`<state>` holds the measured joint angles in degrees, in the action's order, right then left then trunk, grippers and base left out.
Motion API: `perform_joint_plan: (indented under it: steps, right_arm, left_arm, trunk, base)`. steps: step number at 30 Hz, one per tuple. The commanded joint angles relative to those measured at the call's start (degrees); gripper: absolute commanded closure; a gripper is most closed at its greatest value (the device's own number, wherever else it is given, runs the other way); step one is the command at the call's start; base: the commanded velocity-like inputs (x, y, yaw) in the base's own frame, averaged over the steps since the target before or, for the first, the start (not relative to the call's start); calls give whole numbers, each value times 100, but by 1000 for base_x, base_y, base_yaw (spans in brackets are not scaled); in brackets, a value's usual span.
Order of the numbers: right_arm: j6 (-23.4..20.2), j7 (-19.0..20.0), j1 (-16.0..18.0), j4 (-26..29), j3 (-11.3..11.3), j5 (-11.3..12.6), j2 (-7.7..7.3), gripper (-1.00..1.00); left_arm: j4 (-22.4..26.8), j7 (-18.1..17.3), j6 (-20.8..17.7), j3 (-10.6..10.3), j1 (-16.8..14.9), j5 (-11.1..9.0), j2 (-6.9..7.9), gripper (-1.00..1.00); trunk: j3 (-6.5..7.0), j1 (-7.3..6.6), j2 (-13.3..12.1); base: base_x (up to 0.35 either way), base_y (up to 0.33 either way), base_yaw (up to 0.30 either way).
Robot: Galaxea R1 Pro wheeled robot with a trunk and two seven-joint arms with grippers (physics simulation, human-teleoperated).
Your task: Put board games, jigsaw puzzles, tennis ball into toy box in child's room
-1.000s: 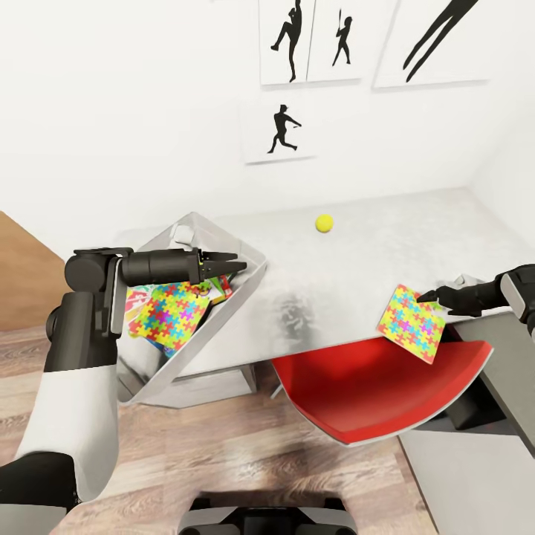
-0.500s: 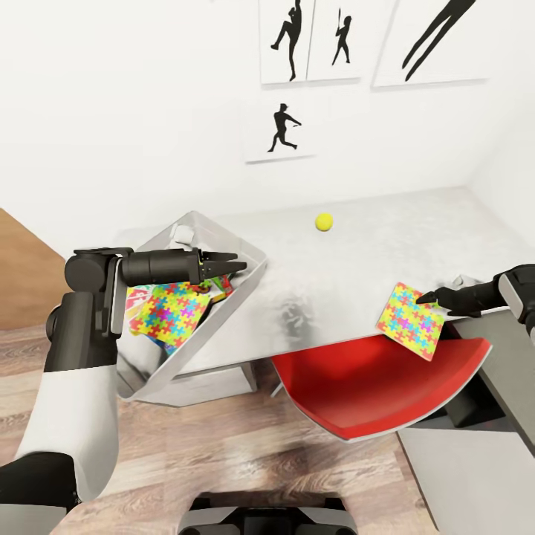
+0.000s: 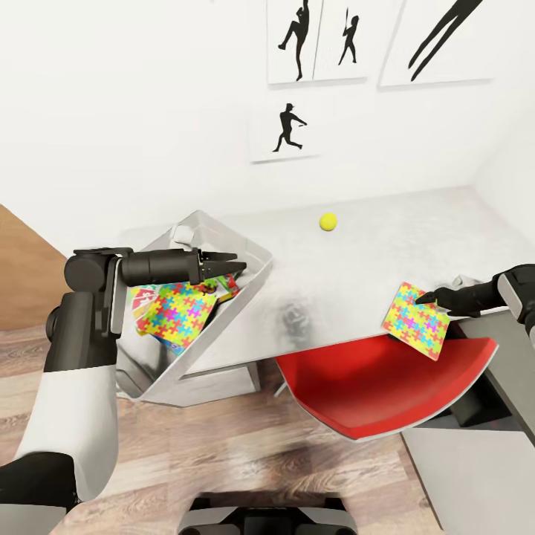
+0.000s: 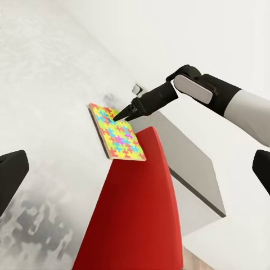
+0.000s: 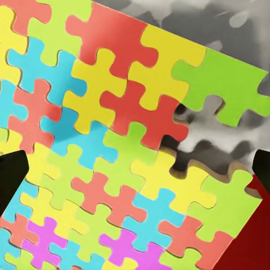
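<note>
Step in hand: the second jigsaw puzzle (image 3: 416, 320), a flat squarish box, lies at the worktop's (image 3: 357, 260) front right edge and is about to be picked up, as I judge it.
Puzzle position: one corner overhangs the front edge above the red chair (image 3: 371, 386); probably set there so a finger can get under the thin box.
Puzzle orientation: flat on its broad face, pattern up, turned diamond-wise to the worktop edge; being nearly square it has no clear long axis.
Right end effector (image 3: 425, 298): its tips touch the puzzle's far right corner. The left wrist view shows the tips (image 4: 120, 116) drawn to a point at that corner; the right wrist view shows finger edges wide apart at the frame sides. Whether it pinches the box I cannot tell.
Left end effector (image 3: 236, 266): fingers spread apart and empty, reaching level over the toy box (image 3: 245, 297).
Toy box: sits tilted at the worktop's left end, its near part past the front edge.
Contents: the first jigsaw puzzle (image 3: 174, 316) lies aslant on top, with a red-and-green board game (image 3: 227, 286) edge showing beneath.
Tennis ball (image 3: 328, 221): alone near the worktop's back edge, well apart from both arms, not yet stowed.
Risk: the overhanging box could slip off onto the chair.
</note>
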<state>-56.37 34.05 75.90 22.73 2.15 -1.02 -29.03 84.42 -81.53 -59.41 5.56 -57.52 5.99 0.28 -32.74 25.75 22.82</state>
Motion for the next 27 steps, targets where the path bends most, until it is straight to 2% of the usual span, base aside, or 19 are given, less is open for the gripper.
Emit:
perform_joint_plan:
  steps: [1,16,27]
  right_arm:
    - [-32,14,4,3,22,-12,2,-100]
    - [-32,14,4,3,22,-12,2,-100]
    - [-32,18,4,3,22,-11,2,-100]
  left_arm:
    - [5,-56,-59,6,-5,60,-2,-100]
    - [5,-56,-59,6,-5,60,-10,-100]
    - [5,-56,-59,6,-5,60,-2,-100]
  trunk:
    - [-8,3,10]
    - [-8,3,10]
    - [-8,3,10]
  base:
    - [0,83,0]
    - [0,67,0]
    - [0,126,0]
